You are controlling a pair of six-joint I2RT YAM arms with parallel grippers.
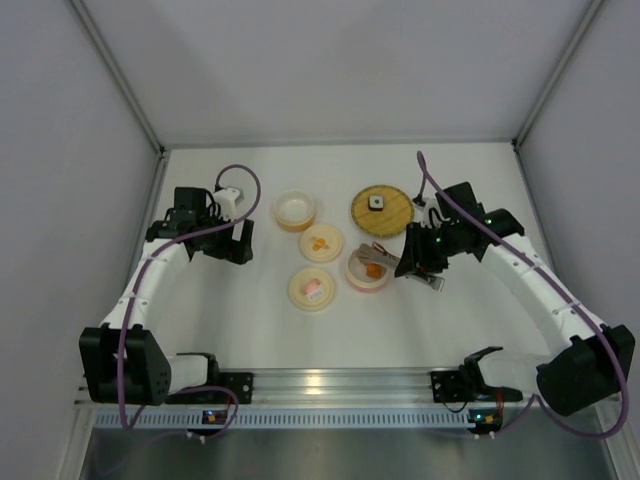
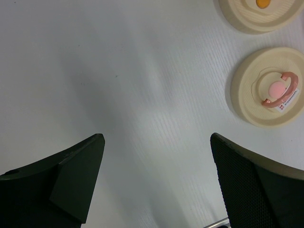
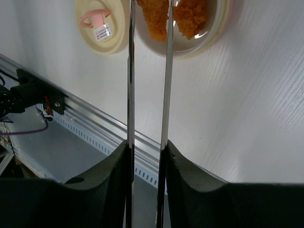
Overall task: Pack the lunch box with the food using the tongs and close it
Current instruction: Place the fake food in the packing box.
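Gripping the slim grey metal tongs (image 3: 167, 85) between narrowly set fingers, the right hand (image 3: 147, 152) holds their two long arms pressed nearly parallel. The tips reach into the round pink-rimmed cream bowl (image 3: 216, 40), right at the rough orange chunks (image 3: 190, 16) lying in it. I cannot tell whether the tips are pinching a chunk or only touching it.

To me this looks like the packing step, with the orange food in the bowl and the tongs at work over it. The small white-and-dark cube (image 1: 376, 202) sits apart on the round yellow woven plate (image 1: 360, 212), so the next move probably means lifting the tongs clear, carrying them to the plate and nipping that tiny piece squarely without flicking it off.

The left hand (image 2: 156, 142) hangs wide and holds nothing, above the bare white surface (image 1: 250, 330). It is near the round cream lid with a pink loop handle (image 2: 251, 102). That hand seems well placed for the closing later.

A second cream lid with an orange mark (image 1: 321, 243) and an empty orange-rimmed cream bowl (image 1: 280, 212) wait nearby.

A small white label (image 3: 102, 32) with red print is stuck beside the pink handle, but its writing is too small to read.
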